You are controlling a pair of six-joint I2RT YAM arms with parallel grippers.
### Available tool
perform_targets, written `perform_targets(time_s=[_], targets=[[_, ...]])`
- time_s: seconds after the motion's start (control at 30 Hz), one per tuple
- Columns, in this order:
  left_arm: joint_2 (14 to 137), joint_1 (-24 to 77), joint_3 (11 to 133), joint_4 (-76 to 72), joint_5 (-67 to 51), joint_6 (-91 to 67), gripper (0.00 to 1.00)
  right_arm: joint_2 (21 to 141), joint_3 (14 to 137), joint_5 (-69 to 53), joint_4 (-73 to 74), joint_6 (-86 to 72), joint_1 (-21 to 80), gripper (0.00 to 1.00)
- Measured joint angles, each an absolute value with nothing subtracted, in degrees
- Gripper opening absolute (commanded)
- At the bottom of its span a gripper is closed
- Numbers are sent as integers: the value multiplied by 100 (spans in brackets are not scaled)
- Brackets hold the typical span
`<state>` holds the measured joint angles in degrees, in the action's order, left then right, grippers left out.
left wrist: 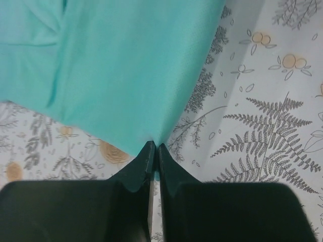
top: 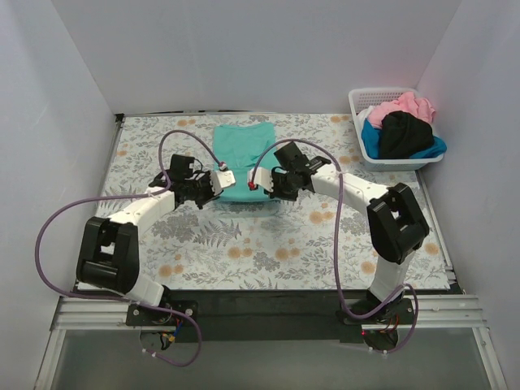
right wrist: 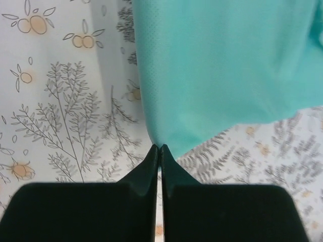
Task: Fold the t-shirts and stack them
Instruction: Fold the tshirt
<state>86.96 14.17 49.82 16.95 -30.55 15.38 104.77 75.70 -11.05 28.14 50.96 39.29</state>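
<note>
A teal-green t-shirt (top: 243, 146) lies in the middle of the far half of the table, narrow with its sides folded in. My left gripper (top: 224, 177) is shut on its near left corner, and the cloth (left wrist: 121, 70) rises from the pinched fingertips. My right gripper (top: 258, 180) is shut on its near right corner, with the cloth (right wrist: 222, 65) stretching away from the tips. The near hem is lifted off the table between the two grippers. Pink, black and blue shirts (top: 404, 130) are heaped in a basket at the far right.
The white lattice basket (top: 363, 145) stands at the far right corner. The grey-and-orange floral table cloth (top: 244, 244) covers the table. White walls close in at the left, back and right.
</note>
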Motion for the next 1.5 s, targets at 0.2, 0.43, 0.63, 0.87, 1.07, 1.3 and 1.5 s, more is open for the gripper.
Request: perform_targets(time_s=[0.2,0.43,0.63,0.87,1.07,1.3,1.5], targets=[[8173,1433,5374,2414,-3247,1570,0,9979,7935,-1216,3277,5024,3837,1],[6278,1706,4810,3826,-3590,1780,0,8724,7179,-1651,4045,4501,4313,1],[5293,1739,4803,4910,-3828,1732,0,8088,7131,-2012,4794,4217,4901,1],[6495,1575,5537,4827,-3789,1446,0,8991,8589,-2106,5137,4434,4464,1],[8250,963,6438,4333,-3824,1448,0,10221,9561,-2272,5168,4858,3935,1],[10245,607,7411,3754,-3837,1365,0,12064,10689,-2504,5135,5148,3365,1],[11255,635,7603,3468,-3815,923,0,12978,10842,-2552,5068,5240,3238,1]])
